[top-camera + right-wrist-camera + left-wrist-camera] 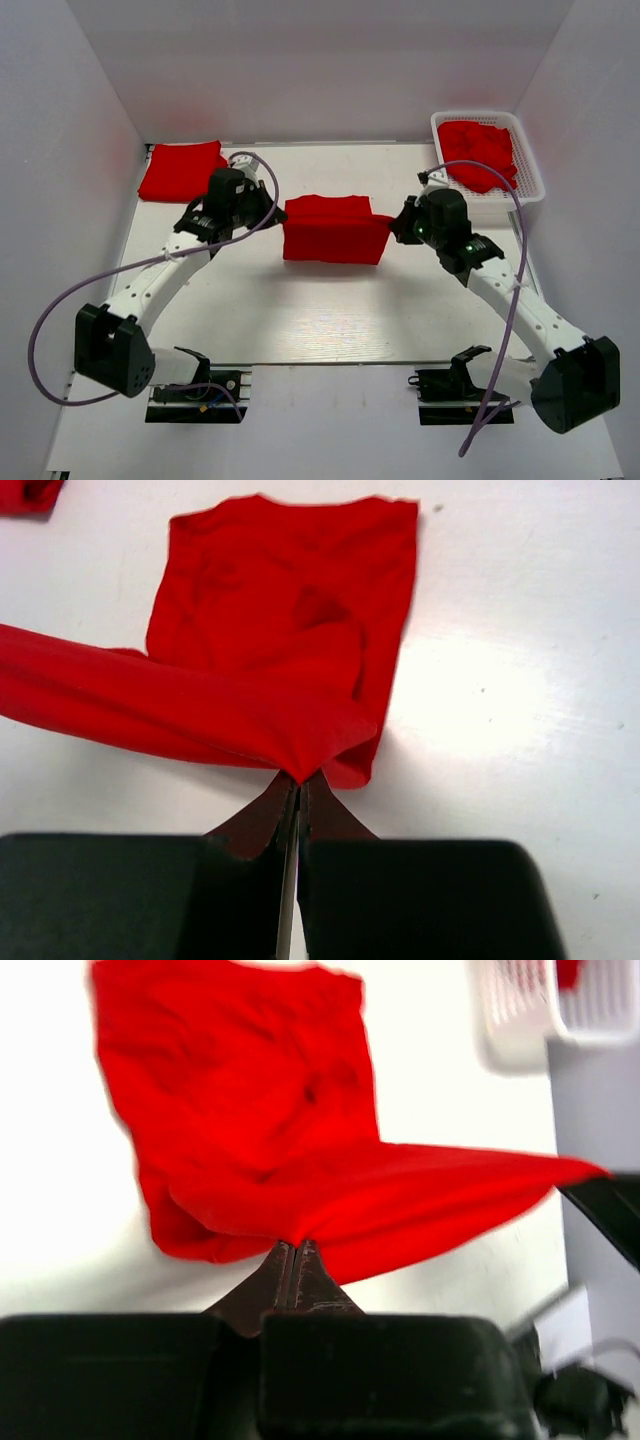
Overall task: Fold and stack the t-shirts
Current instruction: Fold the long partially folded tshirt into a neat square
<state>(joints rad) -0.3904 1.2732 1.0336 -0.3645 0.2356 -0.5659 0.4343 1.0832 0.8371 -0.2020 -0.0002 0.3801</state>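
The red shirt (332, 230) in the middle of the table (330, 330) was being folded. The left gripper (293, 1252) was pinched tight on one side of the shirt. The right gripper (298, 780) was pinched tight on the other side. Between them, part of the cloth was lifted up and pulled into a straight band. The rest of the shirt lay flat on the table.

One folded shirt (180, 172) lay at the back left corner of the table. More red shirts (478, 152) sat in a heap in the white basket (533, 196) at the back right.

The step looked like laying the lifted part over the flat part. To do it well, both grippers should move together, at the same speed and the same height. That way the band stays straight. If one goes faster, the fold would likely come out crooked. The cloth should be a little tight, but not so tight that the flat part slides along the table. The held edge should come down right on the far edge, so the two line up. Then both grippers should let go at the same time.

No words, tags or brand marks could be seen on the shirts, the basket or the arms. The shirts were plain red.
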